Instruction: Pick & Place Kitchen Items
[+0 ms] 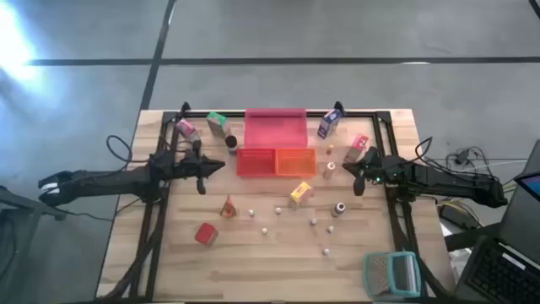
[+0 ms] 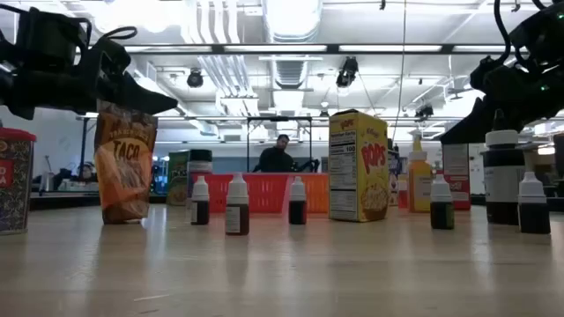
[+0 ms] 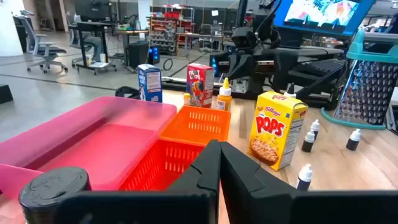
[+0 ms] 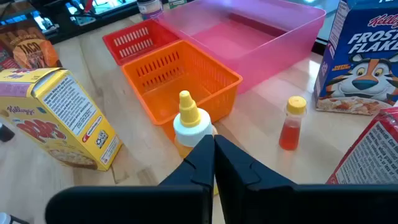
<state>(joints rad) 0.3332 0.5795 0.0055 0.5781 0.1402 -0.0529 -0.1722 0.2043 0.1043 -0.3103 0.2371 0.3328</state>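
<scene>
The kitchen items stand scattered on the wooden table: a yellow Pops carton [image 1: 300,192], a blue cereal carton [image 1: 329,124], a green carton [image 1: 217,121], a red can [image 1: 205,233], a taco bag [image 2: 124,167] and several small dark bottles [image 2: 236,205]. My left gripper [image 1: 211,166] hovers shut at the table's left, pointing at the red basket [image 3: 163,163]. My right gripper [image 1: 350,171] hovers shut at the right, above a yellow-capped bottle [image 4: 188,124] beside the orange basket [image 4: 180,79]. Neither holds anything.
A pink tray [image 1: 274,127] lies at the far middle, with the red basket [image 1: 256,160] and the orange basket [image 1: 295,160] in front of it. A teal-framed mesh grater [image 1: 391,273] lies at the near right corner. Bare wood stretches along the near edge.
</scene>
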